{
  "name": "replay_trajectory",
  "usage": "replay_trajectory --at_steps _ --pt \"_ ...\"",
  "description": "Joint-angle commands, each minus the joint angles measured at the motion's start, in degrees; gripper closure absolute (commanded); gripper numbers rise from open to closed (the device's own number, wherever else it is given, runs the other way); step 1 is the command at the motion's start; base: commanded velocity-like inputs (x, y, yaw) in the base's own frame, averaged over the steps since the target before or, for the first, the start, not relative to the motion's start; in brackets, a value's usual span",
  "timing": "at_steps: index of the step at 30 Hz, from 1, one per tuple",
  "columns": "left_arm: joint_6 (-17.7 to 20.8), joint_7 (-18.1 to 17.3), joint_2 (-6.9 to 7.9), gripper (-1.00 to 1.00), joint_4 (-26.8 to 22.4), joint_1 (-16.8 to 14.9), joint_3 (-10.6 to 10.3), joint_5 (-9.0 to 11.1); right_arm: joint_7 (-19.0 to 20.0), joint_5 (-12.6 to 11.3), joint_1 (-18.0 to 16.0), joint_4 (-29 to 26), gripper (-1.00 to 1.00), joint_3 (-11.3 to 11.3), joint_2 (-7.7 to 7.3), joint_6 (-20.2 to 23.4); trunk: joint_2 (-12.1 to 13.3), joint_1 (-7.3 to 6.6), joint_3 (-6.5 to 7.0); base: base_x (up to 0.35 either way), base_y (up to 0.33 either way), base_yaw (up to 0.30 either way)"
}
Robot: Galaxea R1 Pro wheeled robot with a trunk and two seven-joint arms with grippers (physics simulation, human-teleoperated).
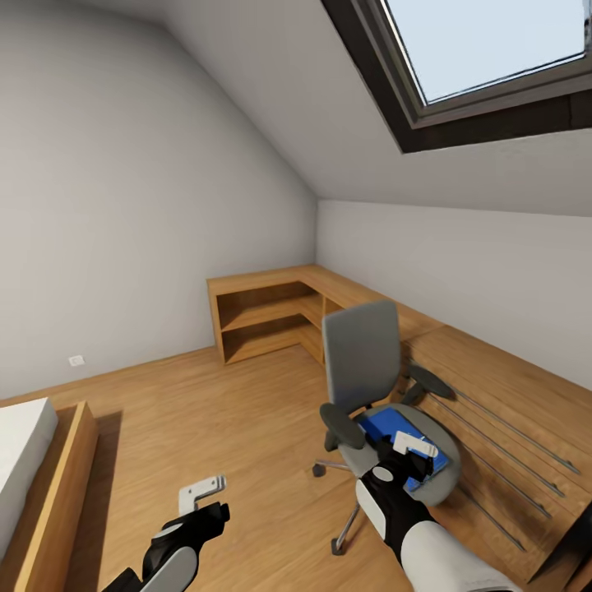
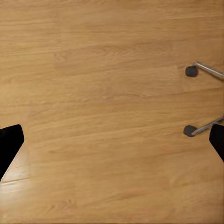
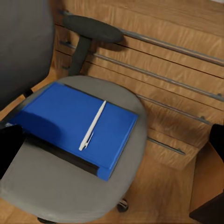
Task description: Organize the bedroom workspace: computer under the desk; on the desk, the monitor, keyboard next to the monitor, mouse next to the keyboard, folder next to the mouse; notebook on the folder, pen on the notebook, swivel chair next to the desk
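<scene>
On the swivel chair (image 3: 70, 196), pen (image 3: 92, 125) tops folder (image 3: 70, 119); both jaws spread, empty.

There is one swivel chair (image 1: 366, 370) with two armrests (image 1: 344, 425), one blue folder (image 3: 74, 121), one pen (image 3: 92, 125), one skylight (image 1: 485, 49), one wooden corner shelf (image 1: 271, 312), one bed (image 1: 25, 460) and two grippers (image 1: 201, 491).
</scene>
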Motion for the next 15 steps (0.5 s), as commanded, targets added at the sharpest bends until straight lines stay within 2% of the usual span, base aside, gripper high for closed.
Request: replay_trajectory --at_steps 1,15 --pt "0.23 0.36 0.06 -1.00 -0.04 -0.08 -0.11 0.18 -0.12 -0.54 -0.05 -0.04 -1.00 0.19 -0.02 -0.41 -0.05 0.03 -0.08 0.271 0.000 0.000" --pt "0.23 0.36 0.02 -1.00 0.10 -0.08 -0.36 0.17 -0.14 -0.72 -0.05 -1.34 -1.00 0.03 -0.18 -0.25 -0.05 0.03 -0.08 0.293 0.000 0.000"
